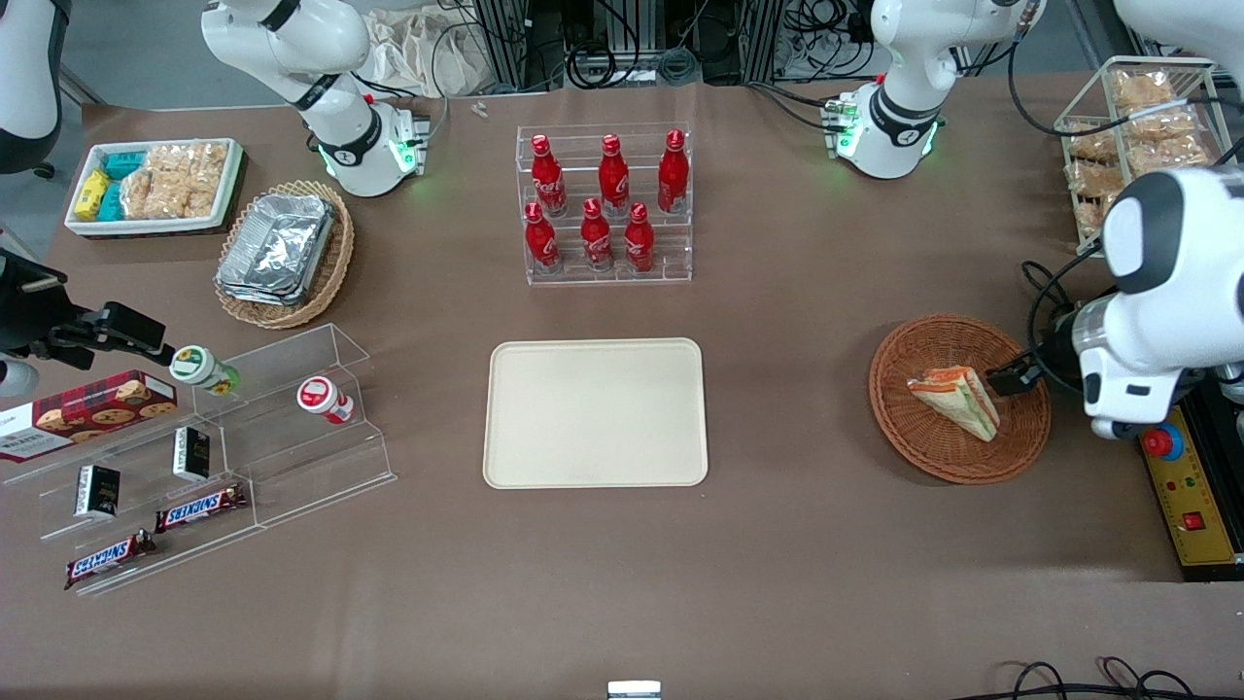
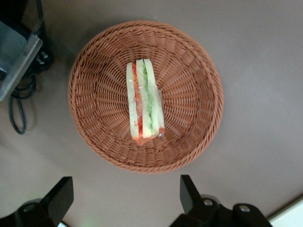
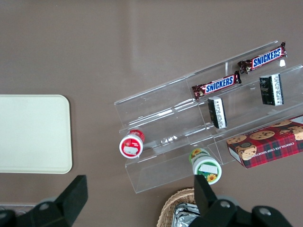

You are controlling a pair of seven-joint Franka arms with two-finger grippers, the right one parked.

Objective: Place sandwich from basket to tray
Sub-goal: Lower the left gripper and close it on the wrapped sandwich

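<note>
The sandwich (image 1: 957,399), a clear-wrapped wedge with white bread and orange, green and red layers, lies in the round reddish-brown basket (image 1: 933,457) toward the working arm's end of the table. My left gripper (image 1: 1011,376) hovers above the basket's rim on the working arm's side, open and empty. In the left wrist view the sandwich (image 2: 144,101) lies in the middle of the basket (image 2: 94,94), and the gripper (image 2: 125,196) stands wide open over the bare table just outside the rim. The cream tray (image 1: 595,413) lies empty at the table's middle, also in the right wrist view (image 3: 33,132).
A clear rack of red bottles (image 1: 604,204) stands farther from the camera than the tray. A wire rack of snacks (image 1: 1127,136) and a yellow control box (image 1: 1191,506) flank the working arm. An acrylic snack shelf (image 1: 243,437), foil-tray basket (image 1: 282,253) and white snack box (image 1: 155,185) lie toward the parked arm's end.
</note>
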